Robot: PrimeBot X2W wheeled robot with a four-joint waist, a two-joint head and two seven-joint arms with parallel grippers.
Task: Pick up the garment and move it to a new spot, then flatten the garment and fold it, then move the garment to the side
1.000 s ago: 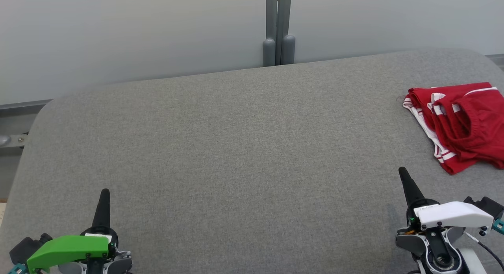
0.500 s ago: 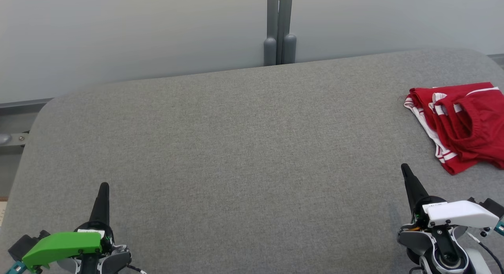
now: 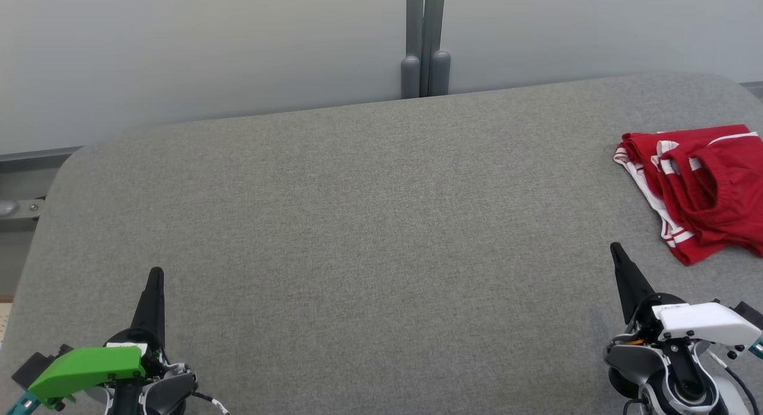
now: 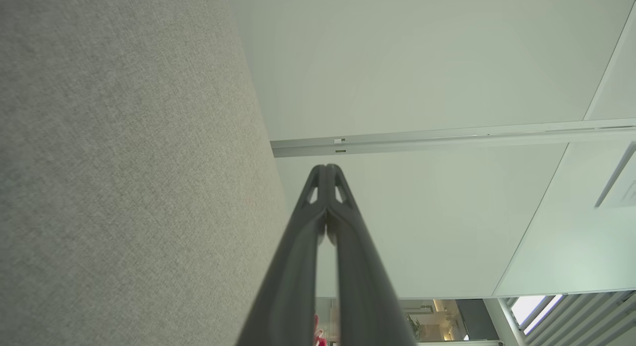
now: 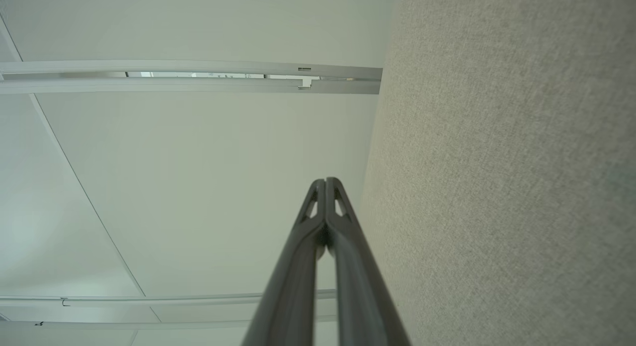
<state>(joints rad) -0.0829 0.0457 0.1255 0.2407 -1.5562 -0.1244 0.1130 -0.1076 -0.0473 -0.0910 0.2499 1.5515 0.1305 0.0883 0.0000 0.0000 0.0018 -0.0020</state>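
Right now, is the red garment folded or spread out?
Folded, loosely: the red garment lies in overlapping layers, striped edges stacked, on the grey surface.

It looks like an office: frosted glass partition walls (image 3: 208,51) with a grey metal post (image 3: 424,45), behind a fabric-covered table (image 3: 357,224).

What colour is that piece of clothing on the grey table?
The garment is red with white stripes along its edges, seen best in the head view.

Left gripper (image 3: 154,278) carries a green cover (image 3: 89,370), right gripper (image 3: 616,251) a white cover (image 3: 706,322).
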